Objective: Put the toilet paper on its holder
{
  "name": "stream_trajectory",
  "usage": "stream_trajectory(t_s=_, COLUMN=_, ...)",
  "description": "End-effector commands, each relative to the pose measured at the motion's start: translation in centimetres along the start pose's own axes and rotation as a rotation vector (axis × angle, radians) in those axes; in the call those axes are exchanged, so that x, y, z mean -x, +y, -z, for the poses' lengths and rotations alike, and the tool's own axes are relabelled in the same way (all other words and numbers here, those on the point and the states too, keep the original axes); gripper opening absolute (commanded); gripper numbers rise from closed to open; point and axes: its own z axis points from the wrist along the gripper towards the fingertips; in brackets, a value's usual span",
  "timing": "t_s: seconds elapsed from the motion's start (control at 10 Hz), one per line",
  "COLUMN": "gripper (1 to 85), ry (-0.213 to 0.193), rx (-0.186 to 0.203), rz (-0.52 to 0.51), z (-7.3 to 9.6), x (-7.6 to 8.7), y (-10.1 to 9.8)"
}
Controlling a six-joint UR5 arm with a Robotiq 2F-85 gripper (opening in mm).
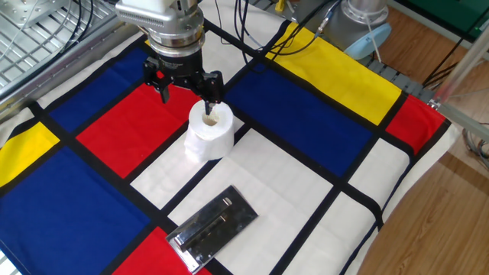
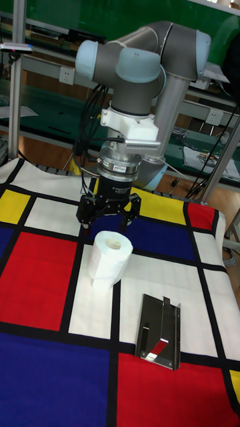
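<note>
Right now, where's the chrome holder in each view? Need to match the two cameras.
Fixed view: the holder lies flat near the bottom edge, left of centre, below the toilet paper.
Tall fixed view: the holder sits lower right of centre, to the right of and below the toilet paper.
Shared landmark: the upright toilet paper on the white square, with the gripper just above it.
</note>
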Motion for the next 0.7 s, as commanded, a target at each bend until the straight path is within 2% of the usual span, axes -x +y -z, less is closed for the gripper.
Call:
stream_trajectory(t_s=0.0, gripper=85.0, ry=-0.014, rx=-0.034, rz=0.094, z=-0.9, x=-0.7, y=-1.5)
stream_trajectory(t_s=0.3, gripper=85.0, ry=0.048, rx=-0.067, rz=0.105, z=-0.3, x=-2.3, y=-2.3)
stream_trajectory(t_s=0.4, gripper=85.0, ry=0.058, rx=-0.060, rz=0.099, z=0.0, x=-2.5, y=-2.1)
stream_trajectory(t_s=0.6, gripper=85.0, ry=0.074, rx=-0.017, rz=0.068, z=1.2, x=-2.6, y=-0.5)
